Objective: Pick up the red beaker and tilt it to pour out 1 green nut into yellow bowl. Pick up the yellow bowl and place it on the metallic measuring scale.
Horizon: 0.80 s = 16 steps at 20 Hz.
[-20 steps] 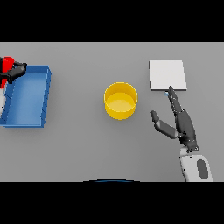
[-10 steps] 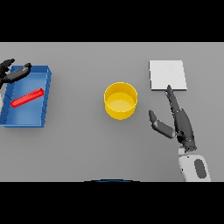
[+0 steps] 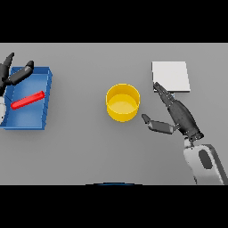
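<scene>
The red beaker [image 3: 27, 100] lies on its side inside a blue tray [image 3: 46, 103] at the far left. My left hand [image 3: 13, 75] hovers over the tray's back left corner with fingers spread, open and apart from the beaker. The yellow bowl [image 3: 122, 102] stands upright at the table's centre. My right hand [image 3: 177, 115] is open just right of the bowl, thumb pointing toward it, fingers stretched toward the metallic measuring scale [image 3: 170, 76], a pale square plate at the back right. I see no green nut.
The grey table [image 3: 89, 151] stretches around everything. The blue tray has raised walls and sits against the left edge of view.
My left hand let go of the red beaker, which dropped and now lies flat in the blue tray. The right hand shifted slightly closer to the bowl.
</scene>
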Available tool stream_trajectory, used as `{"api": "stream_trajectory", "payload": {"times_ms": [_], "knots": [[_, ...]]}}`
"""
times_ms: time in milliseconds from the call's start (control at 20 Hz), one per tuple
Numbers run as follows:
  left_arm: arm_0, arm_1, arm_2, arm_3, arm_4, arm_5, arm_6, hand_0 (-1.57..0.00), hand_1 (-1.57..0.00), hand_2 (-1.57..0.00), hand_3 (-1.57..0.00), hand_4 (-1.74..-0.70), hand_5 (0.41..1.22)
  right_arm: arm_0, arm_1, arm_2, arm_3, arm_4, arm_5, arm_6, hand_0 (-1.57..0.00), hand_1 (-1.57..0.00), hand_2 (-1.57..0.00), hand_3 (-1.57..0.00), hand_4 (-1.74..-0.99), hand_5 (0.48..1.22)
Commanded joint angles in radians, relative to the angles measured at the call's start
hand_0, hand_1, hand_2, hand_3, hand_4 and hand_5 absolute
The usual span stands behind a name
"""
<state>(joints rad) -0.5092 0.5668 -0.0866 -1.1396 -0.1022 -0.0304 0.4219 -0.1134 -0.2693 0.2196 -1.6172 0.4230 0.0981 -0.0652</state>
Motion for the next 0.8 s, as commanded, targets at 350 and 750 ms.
{"api": "stream_trajectory", "payload": {"times_ms": [350,750], "knots": [[0.006,-0.001,0.005,-0.026,0.018,-0.01,0.043,0.0,0.0,0.0,0.0,-0.81,0.689,-0.26,-0.145,0.209,0.115,0.277,0.135,-0.077,0.0,0.0,0.0,0.0,-1.162,0.637],[0.004,0.007,0.01,-0.025,0.023,-0.024,0.034,0.0,0.0,0.0,0.0,-0.81,0.696,-0.445,-0.134,0.352,0.32,0.388,0.222,-0.168,0.0,0.0,0.0,0.0,-1.157,0.644]]}}
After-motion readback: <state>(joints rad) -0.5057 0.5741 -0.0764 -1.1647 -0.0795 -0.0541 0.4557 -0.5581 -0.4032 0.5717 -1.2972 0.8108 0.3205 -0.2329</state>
